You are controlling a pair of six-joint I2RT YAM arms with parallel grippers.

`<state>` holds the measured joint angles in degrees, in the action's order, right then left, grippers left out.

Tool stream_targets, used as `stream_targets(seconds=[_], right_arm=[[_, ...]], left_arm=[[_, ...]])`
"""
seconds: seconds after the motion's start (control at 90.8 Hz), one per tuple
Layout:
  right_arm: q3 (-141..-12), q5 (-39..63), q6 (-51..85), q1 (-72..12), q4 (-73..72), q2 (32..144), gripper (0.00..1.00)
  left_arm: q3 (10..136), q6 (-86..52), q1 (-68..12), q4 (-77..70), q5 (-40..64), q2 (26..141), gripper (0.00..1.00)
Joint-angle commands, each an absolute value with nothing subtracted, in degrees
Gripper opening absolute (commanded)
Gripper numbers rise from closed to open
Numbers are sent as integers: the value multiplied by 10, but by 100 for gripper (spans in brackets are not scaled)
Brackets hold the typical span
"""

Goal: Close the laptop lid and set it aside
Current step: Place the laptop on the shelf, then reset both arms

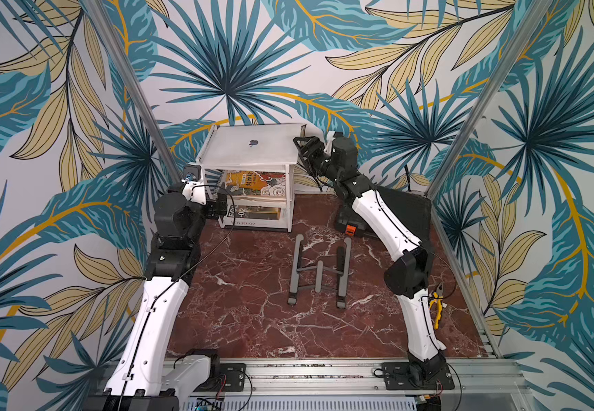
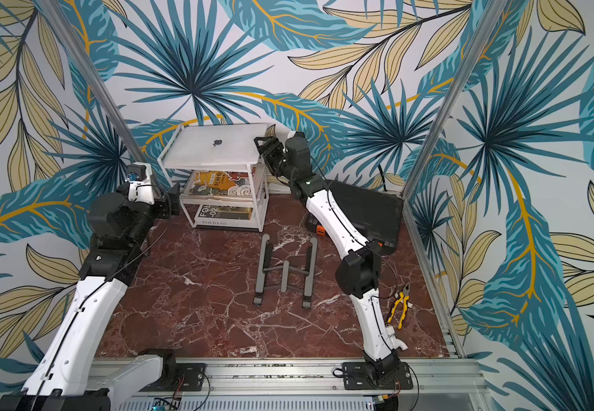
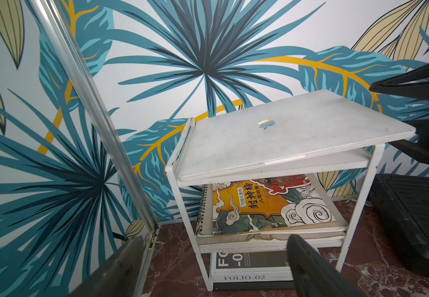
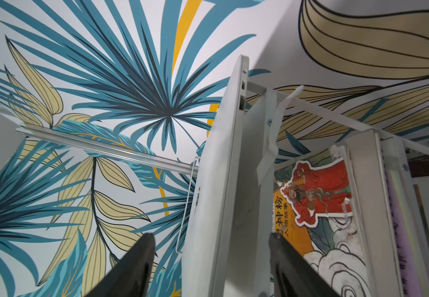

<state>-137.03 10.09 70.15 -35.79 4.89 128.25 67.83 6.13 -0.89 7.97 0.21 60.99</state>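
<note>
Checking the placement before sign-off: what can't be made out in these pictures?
Screen and keys: shut under the laptop lid in every view.
FOLIO-02 book cover: partly behind a finger of the left claw in the left wrist view.
The black case: partly behind the right arm in both top views.
The pliers: partly behind the right arm in a top view, small in both.

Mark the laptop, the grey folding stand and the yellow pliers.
laptop (image 1: 252,152): in a top view, middle of its closed shell.
grey folding stand (image 1: 320,274): in a top view, centre bar.
yellow pliers (image 2: 402,299): in a top view, handles near pivot.
</note>
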Motion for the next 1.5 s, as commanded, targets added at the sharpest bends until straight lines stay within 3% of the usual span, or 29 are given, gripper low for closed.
stream_targets(seconds=[0.0, 0.154, 0.308, 0.496, 0.617, 0.705, 0.925, 1.058, 1.223, 1.487], right_arm=[[-1333, 110, 677, -350, 19, 1232, 80], [-1271, 121, 655, -341, 14, 1184, 86], [-1192, 126, 602, -328, 32, 1114, 92], [-1093, 107, 447, -312, 123, 987, 95], [-1036, 38, 291, -309, 241, 890, 99], [-941, -36, 217, -305, 242, 804, 100], [-574, -191, 67, -298, 24, 526, 99], [-419, -303, -14, -281, -64, 436, 99], [-250, -312, -11, -238, -258, 402, 99], [-138, -337, 37, -182, -343, 437, 100]], left_arm=[[679, 33, -5, 63, 39, 595, 94], [688, 4, -20, 72, 45, 595, 97], [707, 45, -102, 103, -28, 593, 98], [725, 44, -143, 142, -49, 579, 99], [692, 51, -144, 143, -93, 523, 100], [636, 53, -144, 114, -132, 467, 100], [489, 68, -139, 62, -187, 397, 100], [379, 69, -136, -13, -270, 347, 100], [220, 60, -133, -189, -320, 306, 100], [130, 83, -116, -338, -283, 432, 100]])
